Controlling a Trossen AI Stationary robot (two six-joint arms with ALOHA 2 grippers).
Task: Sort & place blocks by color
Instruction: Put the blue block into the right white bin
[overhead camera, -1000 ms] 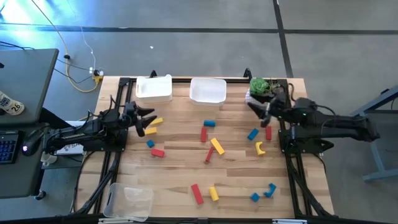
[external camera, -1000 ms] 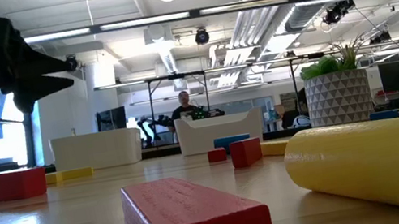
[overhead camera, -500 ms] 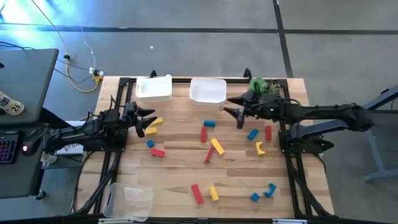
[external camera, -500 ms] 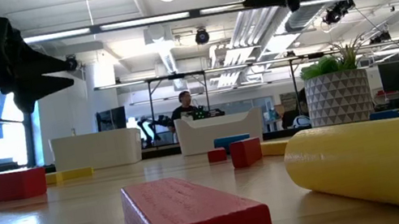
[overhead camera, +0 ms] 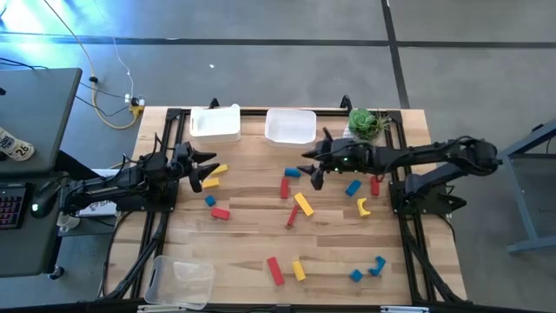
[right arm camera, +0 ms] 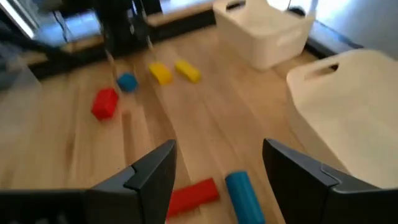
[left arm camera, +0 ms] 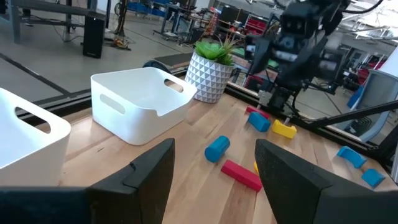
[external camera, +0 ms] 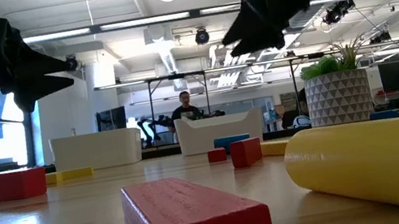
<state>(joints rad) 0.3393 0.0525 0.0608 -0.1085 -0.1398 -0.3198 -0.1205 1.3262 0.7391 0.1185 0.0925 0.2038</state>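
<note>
From the overhead camera, I see my right gripper (overhead camera: 310,168) reaching out over the middle of the wooden desk (overhead camera: 252,235), jaws spread and empty, with a short blue cylinder block (overhead camera: 293,173) lying just beside its tips, toward the left arm's side; I judge that block the likely next pick. Its long axis runs roughly across the desk, more or less in line with the arm's reach. A red bar block (overhead camera: 284,187) sits just nearer the front edge. My left gripper (overhead camera: 201,167) waits at its own side, jaws wide, near two yellow blocks (overhead camera: 215,175), so the right arm is clearly closer to the blue piece. The remaining red, yellow and blue blocks lie scattered, none inside the two white rectangular plastic bins (overhead camera: 290,127)

At desk height, the low camera shows the right arm high above the surface, which the overhead cannot tell me

Through the right wrist, the blue cylinder (right arm camera: 243,191) and red bar (right arm camera: 194,193) lie between the open jaws
</note>
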